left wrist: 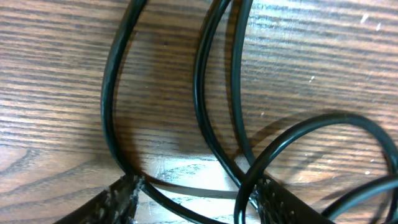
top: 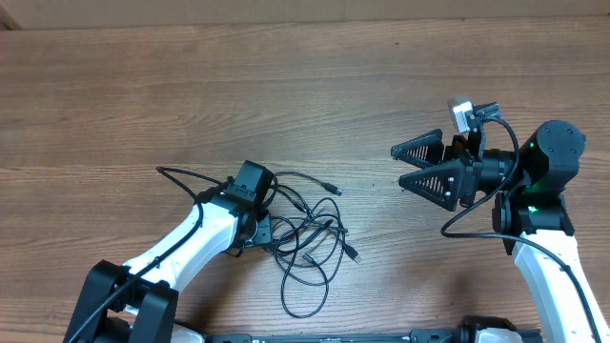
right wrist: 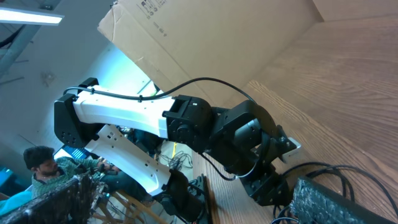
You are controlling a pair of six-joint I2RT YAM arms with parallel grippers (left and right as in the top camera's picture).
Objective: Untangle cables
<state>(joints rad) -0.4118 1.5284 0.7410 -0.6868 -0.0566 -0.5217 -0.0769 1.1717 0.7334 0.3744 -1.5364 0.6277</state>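
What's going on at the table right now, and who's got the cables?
The left gripper is down on the left edge of the cables, a loose heap of thin black strands looped over one another on the table. Its jaws stand apart astride several strands, not clamped on any. The right gripper hangs wide open off to the right, holding nothing and clear of the heap. Nothing is pulled free yet.

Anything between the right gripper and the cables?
No. In the overhead view, only bare table separates the right gripper from the cables.
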